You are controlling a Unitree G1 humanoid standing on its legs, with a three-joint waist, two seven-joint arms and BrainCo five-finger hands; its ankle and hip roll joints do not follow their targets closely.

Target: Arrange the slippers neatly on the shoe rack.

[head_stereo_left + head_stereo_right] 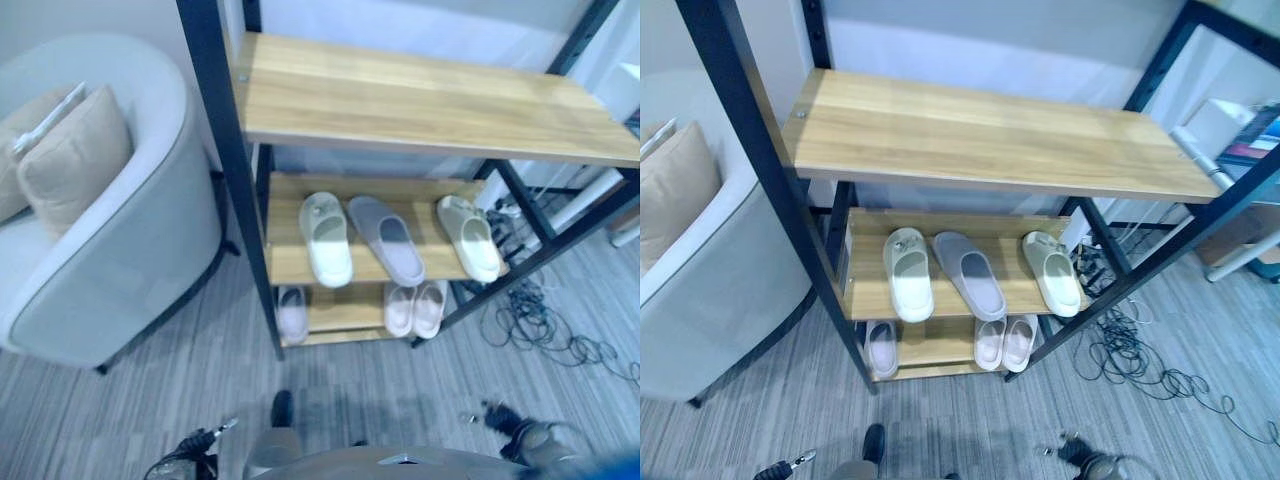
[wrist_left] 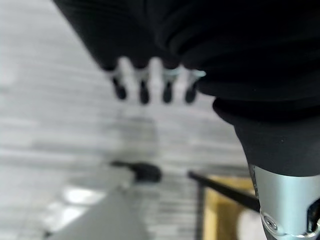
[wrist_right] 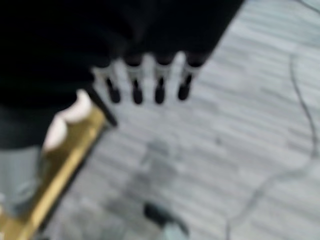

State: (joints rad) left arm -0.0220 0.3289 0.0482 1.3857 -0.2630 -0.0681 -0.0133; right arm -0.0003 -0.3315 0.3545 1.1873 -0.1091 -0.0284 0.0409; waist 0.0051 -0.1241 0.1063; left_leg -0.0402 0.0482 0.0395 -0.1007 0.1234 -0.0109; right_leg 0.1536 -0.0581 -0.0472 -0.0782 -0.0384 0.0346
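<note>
I find the shoe rack (image 1: 420,110) carrying three slippers on its middle shelf: a white slipper (image 1: 326,238), a grey slipper (image 1: 386,238) and a cream slipper (image 1: 470,236), unevenly spaced. My left hand (image 2: 150,82) and right hand (image 3: 145,82) hang low over the floor, fingers straight, holding nothing, presumably awaiting a reach.

Head eyes down on shoe rack (image 1: 300,255); wrists probably floorward.
</note>
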